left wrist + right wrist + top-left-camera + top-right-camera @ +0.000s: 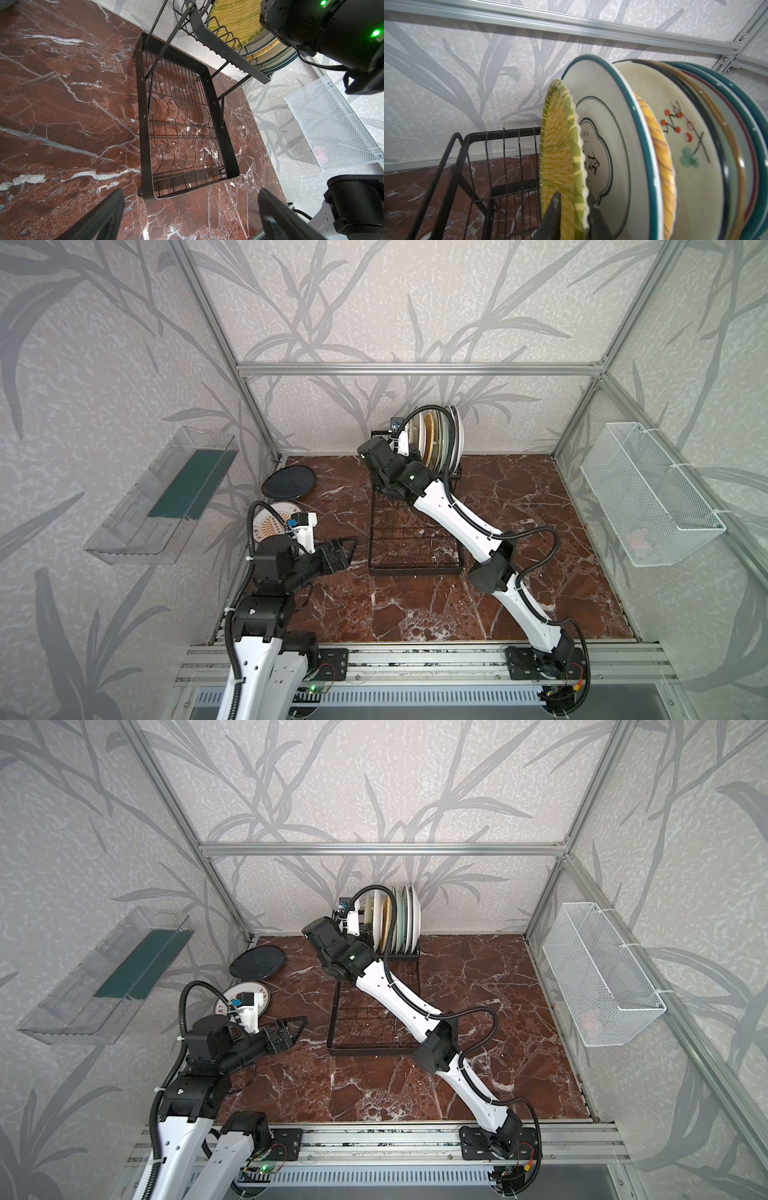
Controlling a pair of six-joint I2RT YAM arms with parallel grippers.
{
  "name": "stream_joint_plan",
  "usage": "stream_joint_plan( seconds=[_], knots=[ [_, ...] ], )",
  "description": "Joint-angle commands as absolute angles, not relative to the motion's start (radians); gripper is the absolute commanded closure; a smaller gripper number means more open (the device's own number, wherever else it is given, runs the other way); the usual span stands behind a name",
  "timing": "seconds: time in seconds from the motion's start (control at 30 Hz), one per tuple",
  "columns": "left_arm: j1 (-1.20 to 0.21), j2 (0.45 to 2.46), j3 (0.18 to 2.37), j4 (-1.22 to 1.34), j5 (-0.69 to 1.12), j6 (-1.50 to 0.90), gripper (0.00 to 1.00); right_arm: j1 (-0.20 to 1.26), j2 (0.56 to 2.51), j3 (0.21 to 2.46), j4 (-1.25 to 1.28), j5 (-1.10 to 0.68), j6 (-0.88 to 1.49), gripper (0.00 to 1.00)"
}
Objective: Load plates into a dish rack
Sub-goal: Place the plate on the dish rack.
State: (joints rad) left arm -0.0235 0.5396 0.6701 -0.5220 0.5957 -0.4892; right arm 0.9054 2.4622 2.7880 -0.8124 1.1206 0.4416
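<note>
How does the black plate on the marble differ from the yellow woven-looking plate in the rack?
The black plate lies flat on the table; the yellow plate stands on edge in the dish rack. The black plate is plain; the yellow plate has a straw-like pattern and green rim. No pincer holds the black plate; the right pincer straddles the yellow plate's rim. Both are round.

Robotics lab test cell. Evidence: aluminium-profile frame (415,369), leaf-print wall panels (353,302), marble-look tabletop (395,605), left arm (257,664) and right arm (453,510) bolted to front rail (415,659).
</note>
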Motion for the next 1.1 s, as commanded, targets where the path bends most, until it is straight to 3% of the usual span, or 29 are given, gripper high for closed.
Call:
stream_joint_plan(
  seconds=[0.0,0.17,0.6,0.67,0.8,0.97,1.07],
  knots=[
    [-0.026,0.538,0.663,-0.503,0.602,-0.479,0.01,0.905,2.427,2.803,-0.795,1.106,0.437,0.75],
    [-0.026,0.537,0.662,-0.503,0.600,-0.480,0.01,0.913,2.411,2.803,-0.736,1.093,0.374,0.69],
    [-0.026,0.532,0.664,-0.518,0.570,-0.480,0.01,0.943,2.340,2.809,-0.633,1.058,0.209,0.30],
    [-0.026,0.532,0.664,-0.522,0.558,-0.479,0.01,0.955,2.313,2.809,-0.622,1.000,0.161,0.21],
    [-0.025,0.541,0.661,-0.515,0.554,-0.484,0.01,0.960,2.209,2.782,-0.695,0.813,0.118,0.14],
    [-0.027,0.588,0.676,-0.530,0.535,-0.502,0.02,0.961,1.958,2.546,-0.777,0.757,0.061,0.03],
    [-0.044,0.628,0.670,-0.488,0.521,-0.547,0.05,0.959,1.697,2.171,-0.602,0.699,-0.019,0.01]
  ],
)
